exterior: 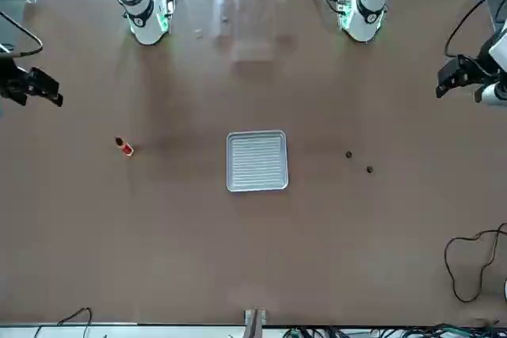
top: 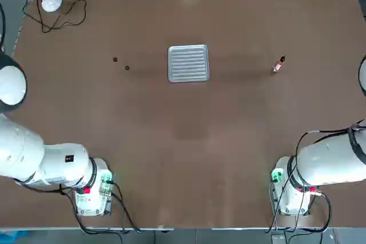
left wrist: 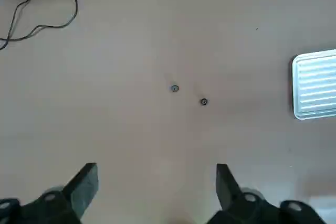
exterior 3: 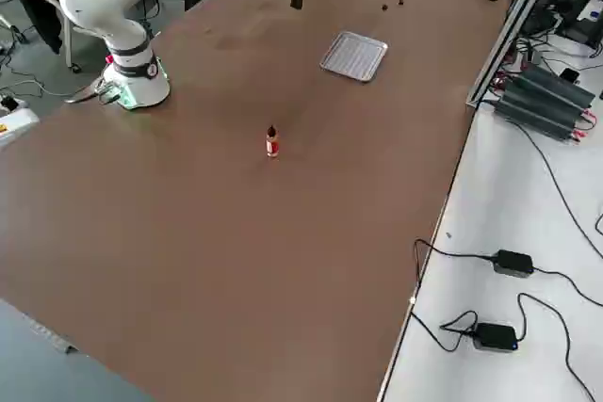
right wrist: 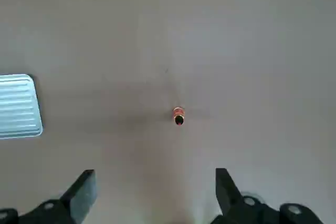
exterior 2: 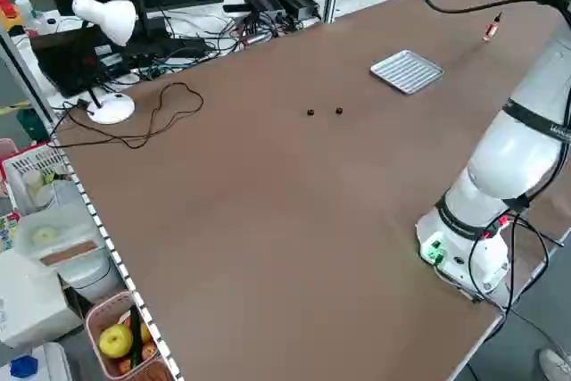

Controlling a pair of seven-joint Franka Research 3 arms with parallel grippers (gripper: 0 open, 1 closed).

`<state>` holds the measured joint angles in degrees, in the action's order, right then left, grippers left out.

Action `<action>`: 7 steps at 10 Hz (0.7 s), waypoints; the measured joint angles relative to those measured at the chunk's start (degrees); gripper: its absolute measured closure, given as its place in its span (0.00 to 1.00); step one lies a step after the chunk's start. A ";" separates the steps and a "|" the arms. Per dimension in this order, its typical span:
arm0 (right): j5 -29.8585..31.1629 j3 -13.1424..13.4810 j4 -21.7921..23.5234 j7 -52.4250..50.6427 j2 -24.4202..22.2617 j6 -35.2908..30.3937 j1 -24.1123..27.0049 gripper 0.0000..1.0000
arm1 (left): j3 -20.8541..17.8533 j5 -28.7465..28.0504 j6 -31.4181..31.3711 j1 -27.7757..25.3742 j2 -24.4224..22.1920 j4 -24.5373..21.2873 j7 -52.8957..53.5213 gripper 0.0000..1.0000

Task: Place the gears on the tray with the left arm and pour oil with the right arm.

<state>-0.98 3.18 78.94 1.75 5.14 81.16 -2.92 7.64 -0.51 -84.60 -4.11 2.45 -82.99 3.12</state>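
Left gripper (left wrist: 152,192) and right gripper (right wrist: 152,195) gaping, empty (both high above worktop (top: 189,141)); gears (top: 120,63), tray (top: 188,63), oil (top: 278,65) untouched mid-worktop.

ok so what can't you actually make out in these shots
- Gears: too small in every view to show teeth; only the left wrist view shows a bore.
- Oil bottle: label too small to read in the right side view.
- Left gripper: the wrist view's bottom edge cuts it off, only the open fingers show.
- Right gripper: likewise cut off by its wrist view's bottom edge.
- Tray: the left wrist view's edge cuts it.
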 joint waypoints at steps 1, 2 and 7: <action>0.00 -0.01 0.00 0.00 0.00 0.00 0.00 0.00 | 0.00 0.00 0.00 0.02 0.00 0.00 0.00 0.01; -0.03 -0.01 0.01 0.00 0.00 0.09 0.00 0.00 | 0.00 0.00 0.00 0.08 0.00 0.00 0.00 0.01; -0.97 0.23 0.50 -12.64 0.82 0.18 1.56 0.00 | 2.08 0.00 -8.24 1.31 1.22 -5.46 -0.22 0.01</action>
<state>-1.95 3.41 79.44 -10.90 5.97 81.34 -1.36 9.73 -0.50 -92.84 -2.79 3.67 -88.45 2.90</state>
